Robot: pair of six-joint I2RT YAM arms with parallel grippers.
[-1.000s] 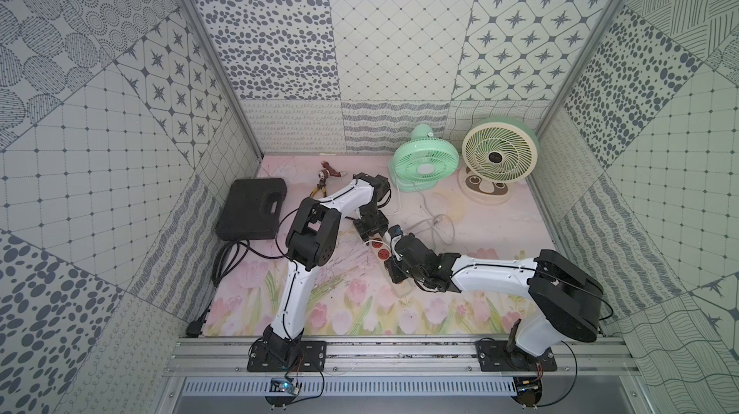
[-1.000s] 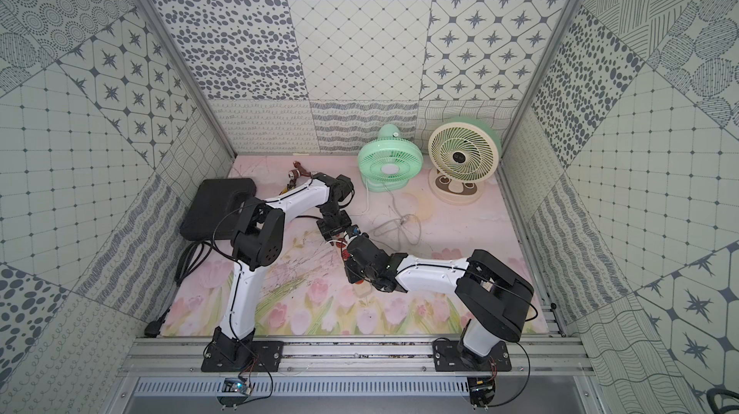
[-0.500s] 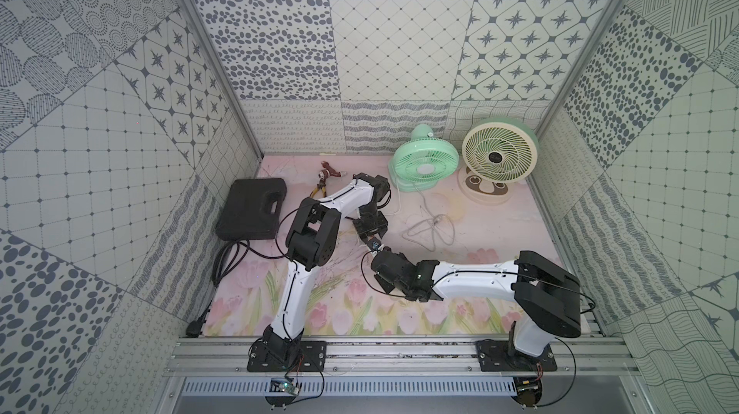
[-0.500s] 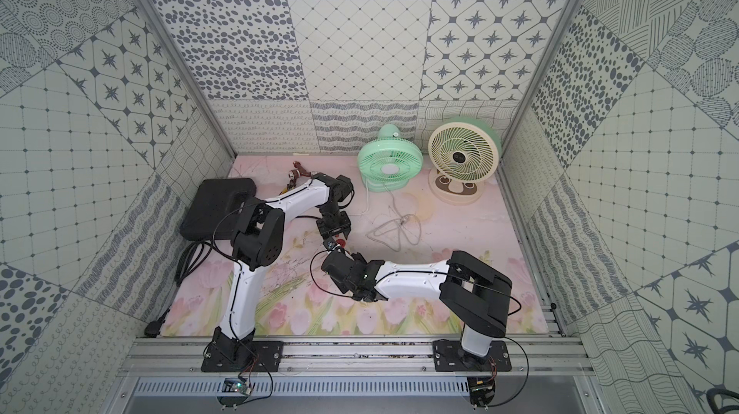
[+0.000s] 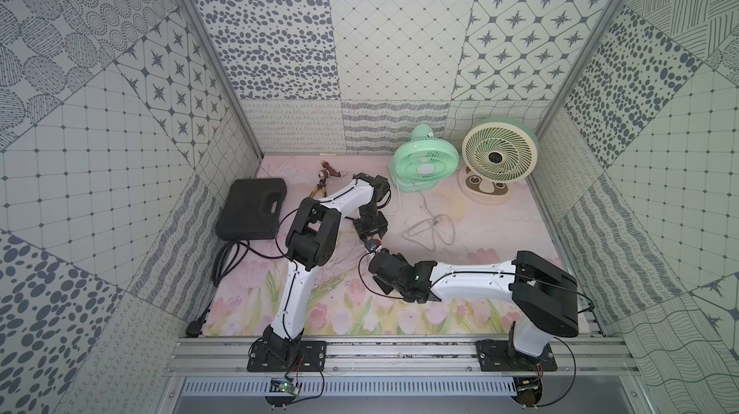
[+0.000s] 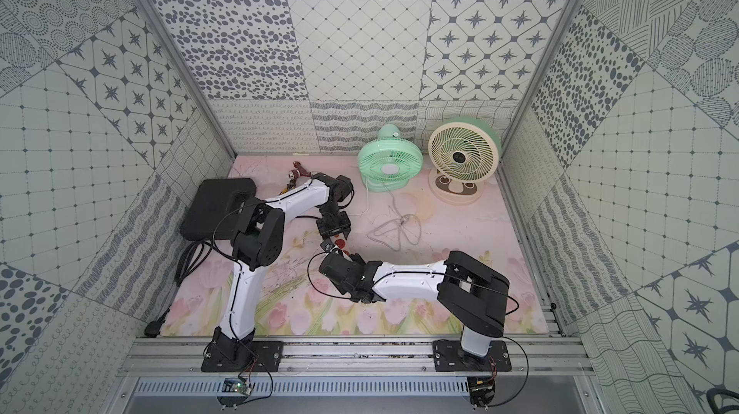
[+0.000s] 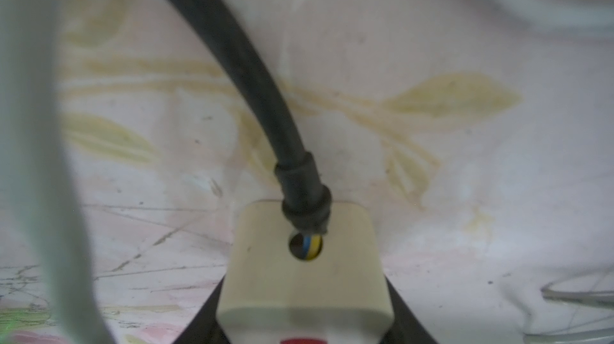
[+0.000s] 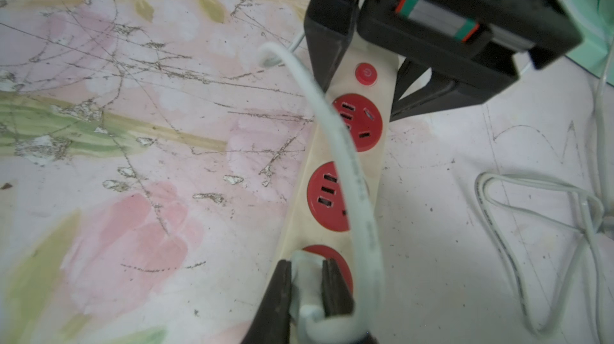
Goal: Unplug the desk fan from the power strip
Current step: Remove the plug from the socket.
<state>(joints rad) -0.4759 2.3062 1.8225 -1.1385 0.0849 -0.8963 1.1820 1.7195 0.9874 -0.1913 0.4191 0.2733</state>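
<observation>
Two fans (image 5: 426, 162) (image 5: 500, 156), one power strip (image 8: 324, 189)

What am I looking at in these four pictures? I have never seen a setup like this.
Two white robot arms stand on a rail beside a floral mat, inside patterned walls. Two pictures look down from overhead, nearly alike; the rest come from a camera on each arm's wrist. On the mat: a green desk fan, a cream fan, a black case, a small hand tool and a cream power strip with red sockets. The left claw is shut on the strip's switch end. The right claw is shut on a white plug over a socket; whether its pins are fully out cannot be told.
</observation>
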